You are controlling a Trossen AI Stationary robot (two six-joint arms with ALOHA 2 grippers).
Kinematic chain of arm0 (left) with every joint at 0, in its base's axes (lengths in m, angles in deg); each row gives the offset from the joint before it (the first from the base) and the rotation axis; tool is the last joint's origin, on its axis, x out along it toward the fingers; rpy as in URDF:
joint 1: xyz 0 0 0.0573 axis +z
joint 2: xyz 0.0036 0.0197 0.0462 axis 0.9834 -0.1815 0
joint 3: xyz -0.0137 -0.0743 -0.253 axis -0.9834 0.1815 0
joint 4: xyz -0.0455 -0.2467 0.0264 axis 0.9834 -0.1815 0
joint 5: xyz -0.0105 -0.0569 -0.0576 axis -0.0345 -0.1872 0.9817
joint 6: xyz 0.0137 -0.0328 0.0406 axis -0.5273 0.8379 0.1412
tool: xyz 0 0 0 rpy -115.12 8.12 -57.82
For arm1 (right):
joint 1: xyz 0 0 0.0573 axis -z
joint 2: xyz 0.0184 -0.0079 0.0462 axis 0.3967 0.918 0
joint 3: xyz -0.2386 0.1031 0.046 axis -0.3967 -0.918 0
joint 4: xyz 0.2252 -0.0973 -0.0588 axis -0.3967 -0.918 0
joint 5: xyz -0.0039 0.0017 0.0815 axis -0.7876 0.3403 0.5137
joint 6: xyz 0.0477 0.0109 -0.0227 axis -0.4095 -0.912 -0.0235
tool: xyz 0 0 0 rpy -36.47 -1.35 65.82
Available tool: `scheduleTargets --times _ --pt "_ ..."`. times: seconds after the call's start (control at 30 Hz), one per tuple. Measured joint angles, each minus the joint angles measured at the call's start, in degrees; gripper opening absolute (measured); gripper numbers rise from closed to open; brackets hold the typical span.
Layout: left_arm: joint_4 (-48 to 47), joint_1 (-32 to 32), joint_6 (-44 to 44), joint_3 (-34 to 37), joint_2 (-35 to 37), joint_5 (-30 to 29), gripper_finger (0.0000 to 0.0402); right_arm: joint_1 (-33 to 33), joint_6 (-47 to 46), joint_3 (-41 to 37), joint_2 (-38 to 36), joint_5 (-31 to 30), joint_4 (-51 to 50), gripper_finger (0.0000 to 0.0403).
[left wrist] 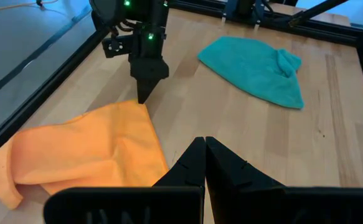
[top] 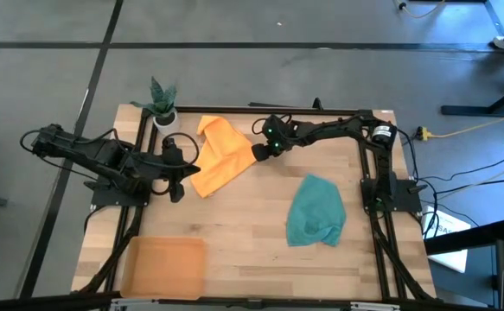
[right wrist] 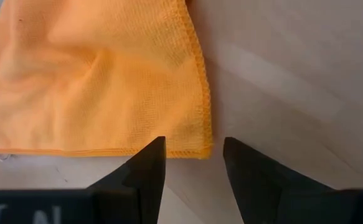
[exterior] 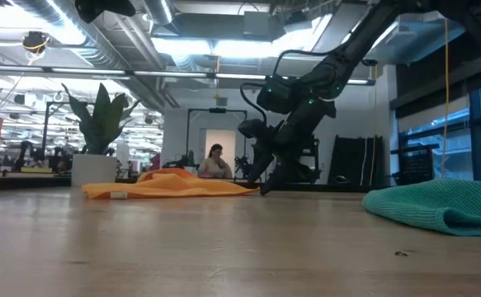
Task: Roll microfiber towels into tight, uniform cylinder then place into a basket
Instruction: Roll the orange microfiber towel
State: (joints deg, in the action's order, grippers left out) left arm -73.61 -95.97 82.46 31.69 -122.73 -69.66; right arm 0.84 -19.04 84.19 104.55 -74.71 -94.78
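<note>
Wooden table [top: 252, 233] carries everything. Basket [top: 163, 266]: the orange-tan translucent tray, at the near left corner, long side along the table's near edge; nothing lies in it. Small white plant pot [top: 164, 117] with a green plant stands at the far left corner, just beyond the orange towel.

Orange towel [top: 220, 154]: unrolled, loosely spread and rumpled, far-left of centre, long axis running diagonally from far to near-left. One hemmed corner points toward the right arm. Teal towel [top: 315, 210]: unrolled, bunched in a soft heap, right of centre, well apart from the orange one and from the basket, long axis roughly far-to-near.

Right gripper [right wrist: 192, 158]: low over the table at the orange towel's right corner, fingers parted with a clear gap, straddling the hem; not gripping it yet. Left gripper [left wrist: 204, 152]: at the left side of the table, just beside the orange towel's near-left edge, fingers pressed together, holding nothing.

In the low view a person [exterior: 215, 161] sits in the room far beyond the table.
</note>
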Motion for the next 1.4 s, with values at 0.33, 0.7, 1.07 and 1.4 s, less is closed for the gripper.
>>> scheduleTargets --times 0.33,0.7,1.07,1.4 --pt "0.0 0.0 0.02 0.0 0.0 0.0 0.0 -0.04 1.93 0.0 0.21 -0.36 -0.02 0.0056" --pt "0.0 0.0 -0.02 0.0 0.0 0.0 0.0 -0.04 7.49 0.0 -1.44 2.88 -5.52 0.0004" --pt "0.31 0.0 -0.02 0.0 -0.13 0.0 0.0 -0.44 11.55 0.0 -10.04 2.49 -16.97 0.0002" --pt "0.89 0.0 0.87 0.0 -0.14 0.0 0.0 -4.08 13.22 0.0 -16.48 2.89 -32.43 0.0001"
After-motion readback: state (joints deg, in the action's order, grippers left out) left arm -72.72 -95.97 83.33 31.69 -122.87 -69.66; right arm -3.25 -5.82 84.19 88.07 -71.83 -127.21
